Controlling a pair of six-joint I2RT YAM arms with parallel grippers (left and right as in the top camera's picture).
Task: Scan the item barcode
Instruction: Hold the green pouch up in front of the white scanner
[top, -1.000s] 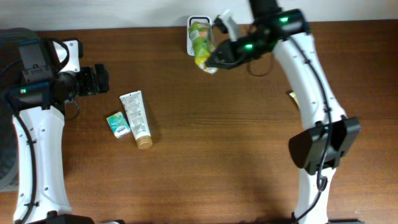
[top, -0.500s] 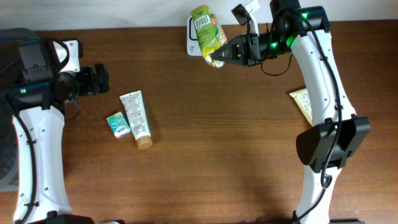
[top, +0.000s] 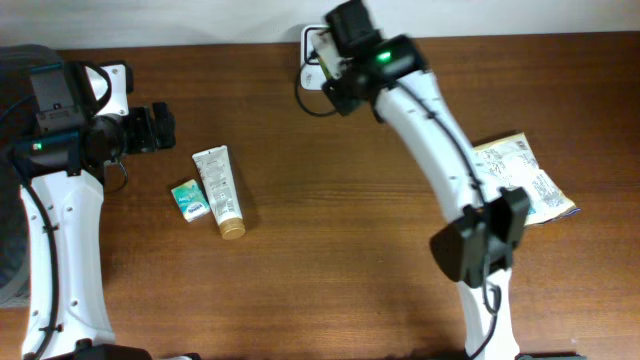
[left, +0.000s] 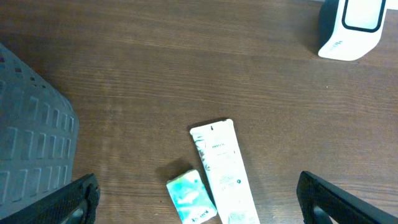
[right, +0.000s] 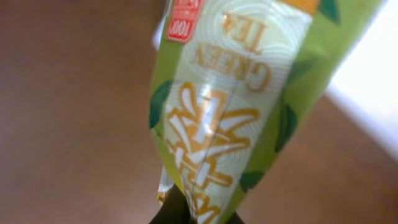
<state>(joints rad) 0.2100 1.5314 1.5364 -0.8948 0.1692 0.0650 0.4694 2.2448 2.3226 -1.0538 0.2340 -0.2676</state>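
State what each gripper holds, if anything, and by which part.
The right gripper is shut on the green tea packet, pinching it at one end. The left gripper is open and holds nothing.

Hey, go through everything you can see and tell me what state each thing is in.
left gripper: open, empty.
right gripper: shut on the green tea pouch.
green tea pouch: gripped at one end.
scanner: upright on the table.
tube: lying flat, cap on.
teal box: lying flat beside the tube.
printed packet: lying flat.

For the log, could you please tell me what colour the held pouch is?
The pouch is green, with a white panel and gold lettering; right wrist view.
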